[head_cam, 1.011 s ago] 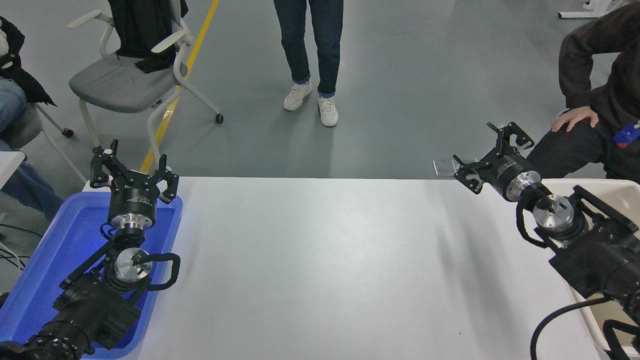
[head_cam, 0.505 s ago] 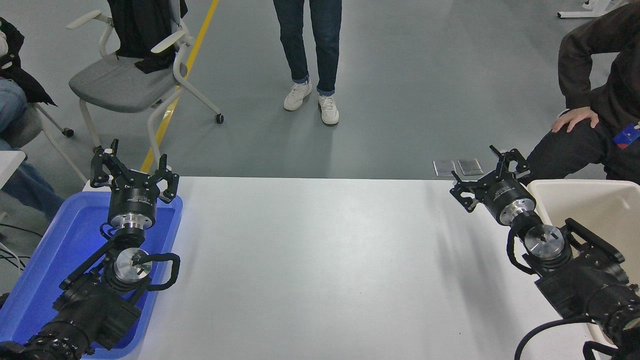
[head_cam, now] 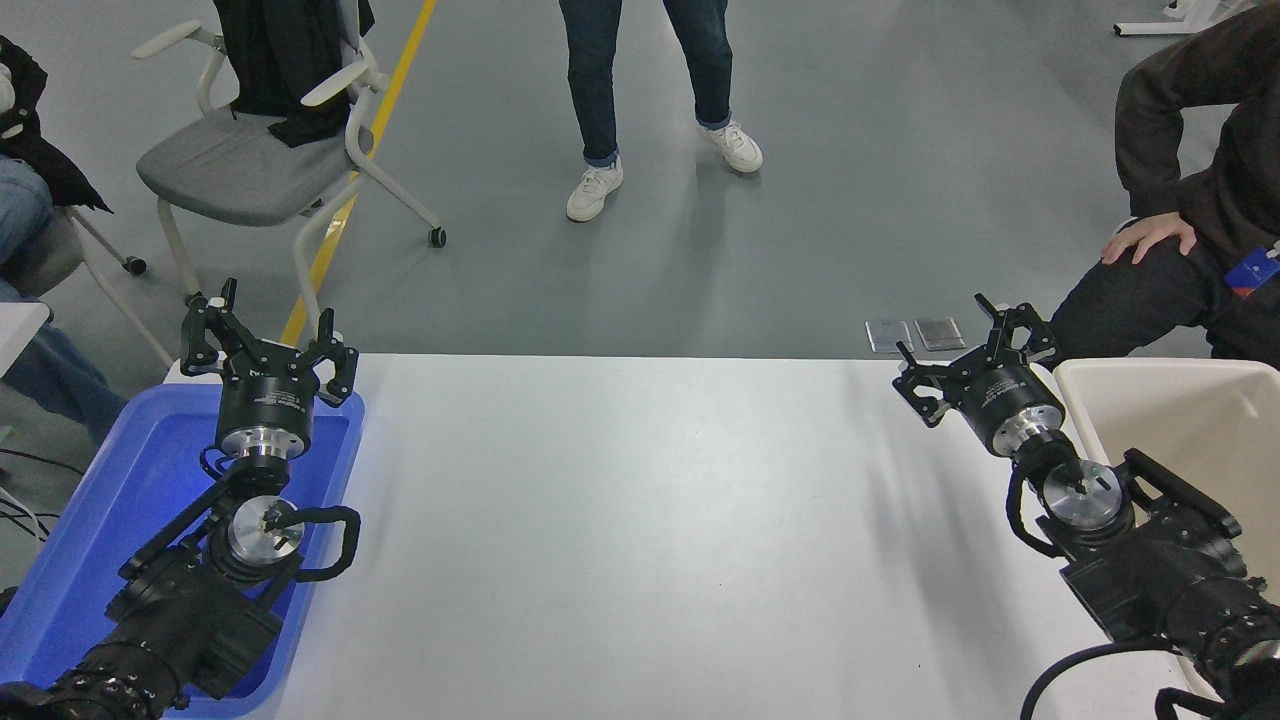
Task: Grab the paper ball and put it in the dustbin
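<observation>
The cream-beige dustbin (head_cam: 1190, 420) stands at the table's right edge; only part of its inside shows. The paper ball is not in view. My right gripper (head_cam: 968, 355) is open and empty, held over the table's far right corner just left of the dustbin's rim. My left gripper (head_cam: 265, 340) is open and empty, parked over the far end of the blue tray (head_cam: 90, 520) at the lower left.
A white table (head_cam: 640, 520) fills the middle. A person stands beyond its far edge (head_cam: 640, 90). Another person sits at the far right (head_cam: 1200, 200), close to the dustbin. A grey chair (head_cam: 250, 150) stands at the far left.
My right arm has moved slightly left and down, its gripper still over the table's right corner. The standing person has stepped one foot to the right.
</observation>
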You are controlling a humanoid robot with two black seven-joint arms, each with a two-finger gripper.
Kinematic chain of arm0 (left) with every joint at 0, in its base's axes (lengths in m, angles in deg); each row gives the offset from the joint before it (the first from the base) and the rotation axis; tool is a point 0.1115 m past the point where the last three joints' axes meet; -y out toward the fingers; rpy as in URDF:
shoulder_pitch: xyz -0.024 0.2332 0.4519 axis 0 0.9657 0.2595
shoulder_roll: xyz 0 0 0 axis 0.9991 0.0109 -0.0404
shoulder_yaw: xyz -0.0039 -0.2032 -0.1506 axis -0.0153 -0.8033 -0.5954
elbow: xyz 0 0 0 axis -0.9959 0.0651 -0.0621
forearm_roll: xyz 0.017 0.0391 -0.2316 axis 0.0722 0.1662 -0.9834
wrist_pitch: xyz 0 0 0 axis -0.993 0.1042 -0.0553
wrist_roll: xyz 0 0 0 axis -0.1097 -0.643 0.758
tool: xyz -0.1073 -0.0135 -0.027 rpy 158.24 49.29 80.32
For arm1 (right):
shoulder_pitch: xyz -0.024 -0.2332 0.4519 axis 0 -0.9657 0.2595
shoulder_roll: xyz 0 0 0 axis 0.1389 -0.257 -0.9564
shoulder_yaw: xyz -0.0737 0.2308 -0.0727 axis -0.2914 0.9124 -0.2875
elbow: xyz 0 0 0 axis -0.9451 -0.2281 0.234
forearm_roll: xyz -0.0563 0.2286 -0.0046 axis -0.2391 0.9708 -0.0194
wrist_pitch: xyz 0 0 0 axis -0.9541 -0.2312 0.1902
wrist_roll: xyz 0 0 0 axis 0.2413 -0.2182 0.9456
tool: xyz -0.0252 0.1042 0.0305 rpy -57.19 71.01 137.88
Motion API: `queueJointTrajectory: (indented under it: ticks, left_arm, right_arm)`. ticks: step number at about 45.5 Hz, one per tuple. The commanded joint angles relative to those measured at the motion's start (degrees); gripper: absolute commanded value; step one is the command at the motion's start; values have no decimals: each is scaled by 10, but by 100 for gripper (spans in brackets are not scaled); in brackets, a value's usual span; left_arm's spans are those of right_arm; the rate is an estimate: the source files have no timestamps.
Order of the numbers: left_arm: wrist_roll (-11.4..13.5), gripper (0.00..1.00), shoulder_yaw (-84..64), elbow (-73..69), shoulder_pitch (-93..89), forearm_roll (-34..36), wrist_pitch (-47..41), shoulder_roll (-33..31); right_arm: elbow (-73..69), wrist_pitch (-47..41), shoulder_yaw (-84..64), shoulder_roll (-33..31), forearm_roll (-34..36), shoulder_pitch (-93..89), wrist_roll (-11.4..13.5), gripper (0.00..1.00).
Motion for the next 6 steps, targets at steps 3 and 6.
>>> queueJointTrajectory:
  ticks: [3, 6]
  left_arm:
    - [0, 99, 0, 1, 0, 0, 0, 0]
    - [0, 99, 0, 0, 0, 0, 0, 0]
  right_arm:
    - [1, -27, 0, -4, 1, -16, 3, 100]
    - [1, -30, -1, -9, 0, -18, 3, 100]
